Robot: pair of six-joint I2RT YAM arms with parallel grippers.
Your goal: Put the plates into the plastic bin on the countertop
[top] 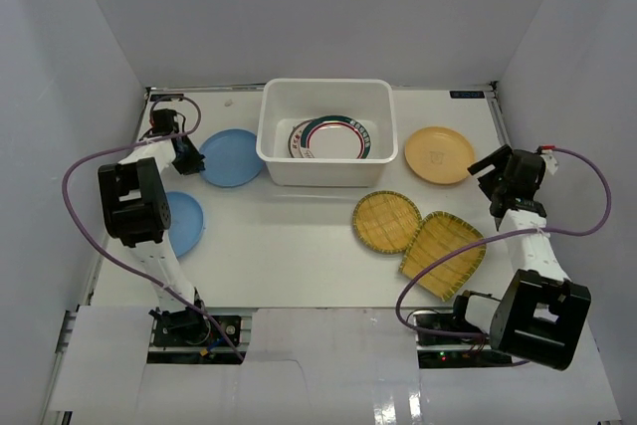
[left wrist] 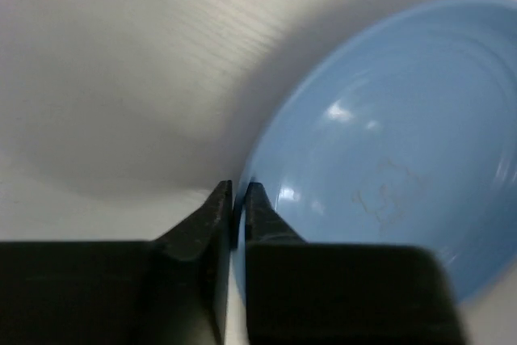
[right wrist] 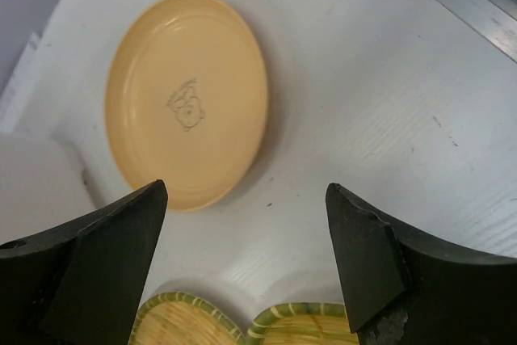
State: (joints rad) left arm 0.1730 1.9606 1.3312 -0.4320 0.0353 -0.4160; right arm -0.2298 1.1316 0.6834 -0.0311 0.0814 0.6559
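Left gripper (left wrist: pixel 238 193) clamps rim of glossy light blue round plate (left wrist: pixel 388 167); I judge it light, stiff, slippery. Right gripper (right wrist: pixel 246 193) gapes.

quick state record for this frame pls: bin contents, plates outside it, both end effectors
bin: white plastic bin, far centre of countertop
in bin: green-rimmed plate overlapping second plate
outside bin: far blue plate; near blue plate, partly hidden by the left arm; tan-yellow plate; round bamboo plate; squarish bamboo plate
left end effector: closed on far blue plate's rim
right end effector: open, empty, beside tan-yellow plate
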